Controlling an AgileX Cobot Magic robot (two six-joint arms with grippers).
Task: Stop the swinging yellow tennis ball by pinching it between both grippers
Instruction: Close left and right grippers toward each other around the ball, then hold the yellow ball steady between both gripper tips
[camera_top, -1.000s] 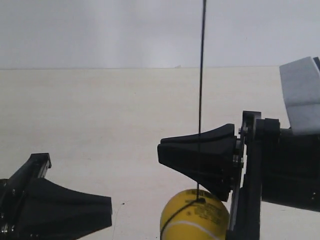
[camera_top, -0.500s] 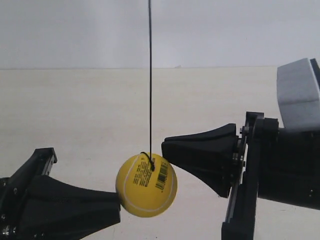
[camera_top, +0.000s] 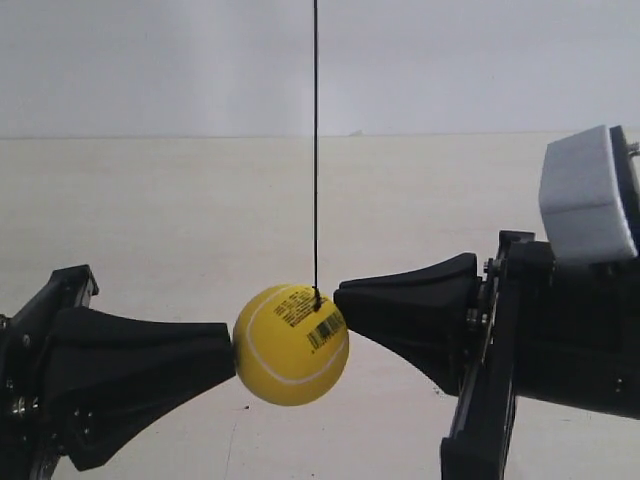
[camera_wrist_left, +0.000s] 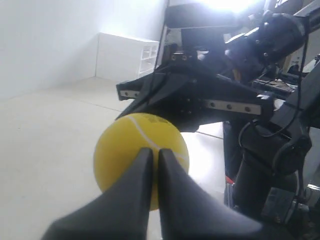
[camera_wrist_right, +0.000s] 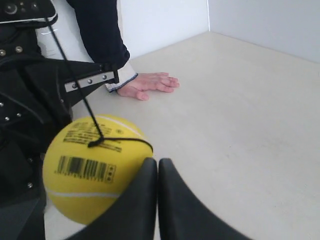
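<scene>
1. Matte-black wedge fingers of the left gripper (camera_wrist_left: 154, 152) are pressed together with nothing between them. Their blunt tip butts against the yellow tennis ball (camera_top: 291, 344) at about its mid-height.
2. The right gripper (camera_wrist_right: 157, 162) also has its fingers closed on each other. Its tip appears to touch the ball's opposite side, by the barcode sticker (camera_wrist_right: 85, 167), a little above the ball's middle.
3. So the ball lies directly between the two tips, with both arms equally near. The tip-to-tip line runs through the ball slightly slanted.
4. Above the ball, the black string (camera_top: 315, 150) hangs close to plumb.
5. Judgement: the squeeze should press inward along that line — with the right tip high, the ball could slip out downward.
6. Beyond the ball, a person's hand (camera_wrist_right: 150, 85) lies flat on the pale tabletop (camera_wrist_right: 240, 110).
</scene>
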